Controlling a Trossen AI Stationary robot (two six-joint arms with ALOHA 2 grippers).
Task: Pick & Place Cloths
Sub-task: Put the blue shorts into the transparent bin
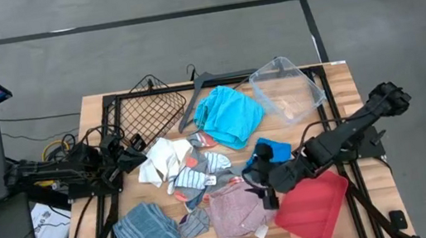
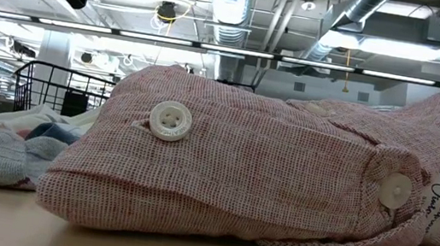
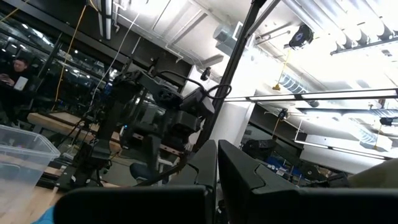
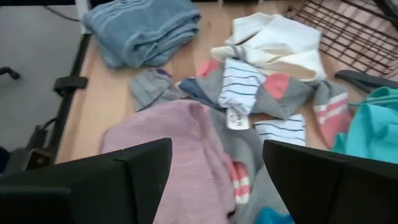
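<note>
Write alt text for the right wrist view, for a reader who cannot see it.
The right claw hangs open above a pink checked garment on a wooden table. Beyond lie striped socks, a folded blue-grey cloth, a white garment, a turquoise one and a black wire basket.

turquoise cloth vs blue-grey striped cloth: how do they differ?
The turquoise cloth is plain and bright, lying at the table's far side beside the clear bin. The blue-grey striped cloth is muted, striped, folded at the near left edge. Both lie untouched on the table.

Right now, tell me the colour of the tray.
Red; the tray shows best in the high view.
</note>
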